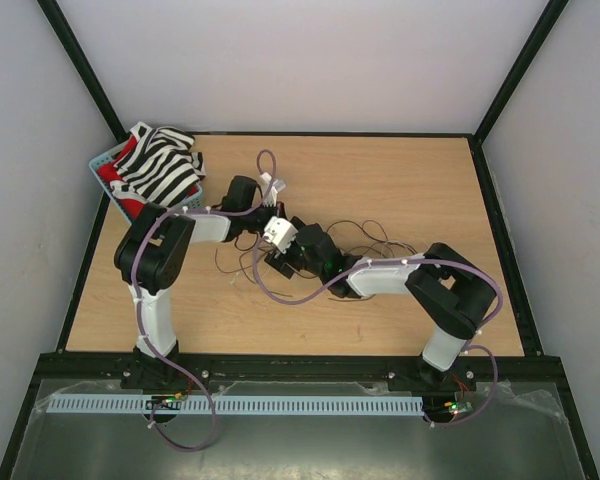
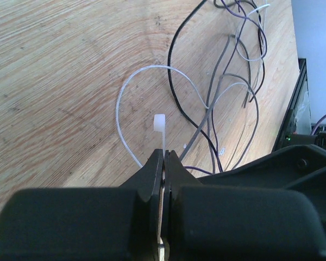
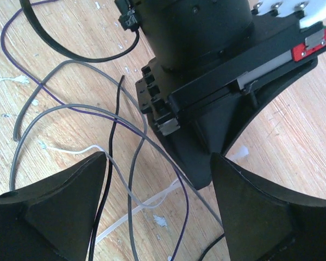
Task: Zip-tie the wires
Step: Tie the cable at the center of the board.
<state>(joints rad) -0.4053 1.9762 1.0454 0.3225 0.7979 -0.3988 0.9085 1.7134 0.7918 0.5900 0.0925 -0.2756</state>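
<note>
1. The left gripper (image 2: pixel 164 155) is clamping shut on the zip tie (image 2: pixel 159 124) just below its head.
2. The right gripper (image 3: pixel 158 163) is hovering wide open, holding nothing, above the wires (image 2: pixel 209 106) sprawling loose mid-tabletop (image 1: pixel 400 180).
3. It is probably worth bunching the strands together before threading the tail.

One bench (image 1: pixel 400 180) carries everything. Two arms stand at its near edge: the left arm (image 1: pixel 155 260) and the right arm (image 1: pixel 450 295). There is one zip tie (image 2: pixel 159 123). The wires (image 1: pixel 380 235) form one loose tangle near the bench's middle. Its full strand count cannot be told, but the right wrist view separates one thin black, two grey, one purple and one white strand. At the far left corner sits one basket (image 1: pixel 105 160) with one striped cloth (image 1: pixel 165 165) and one red item (image 1: pixel 130 205).
</note>
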